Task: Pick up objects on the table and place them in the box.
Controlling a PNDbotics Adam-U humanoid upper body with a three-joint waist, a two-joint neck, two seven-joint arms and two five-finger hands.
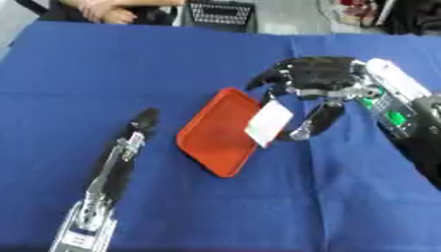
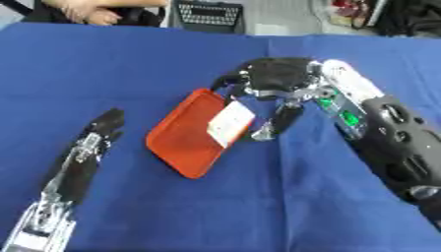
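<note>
A shallow orange tray point(image 1: 215, 140) lies askew in the middle of the frame on a worktop point(image 1: 103, 69) covered with blue cloth; it serves as the box the task speaks of, and its long side runs from upper right to lower left, so its open face is turned up toward the robot's right arm.

The right hand point(image 1: 314, 74) comes in from the right of the frame and hangs over the tray's upper right edge. Its fingers point(image 1: 326, 118) curl downward, and a small white card or packet point(image 1: 268, 123) hangs tilted beneath them, overlapping the tray's right rim. It looks pinched between thumb and fingers, since it stands on edge instead of lying flat, though the exact contact is hard to make out. Held over the rim like that, the card seems ready to be let go into the tray; I judge the placing step close to done, with only the last of the carry and the release left. The risk is that the card sits so near the rim that it could slide out onto the cloth on the right.

The left hand point(image 1: 142, 120) hovers at the left of the frame, well apart from the tray, fingers straight and held above the cloth, holding nothing; it appears idle, kept out of the working arm's way.

No other loose object is plain on the cloth.
</note>
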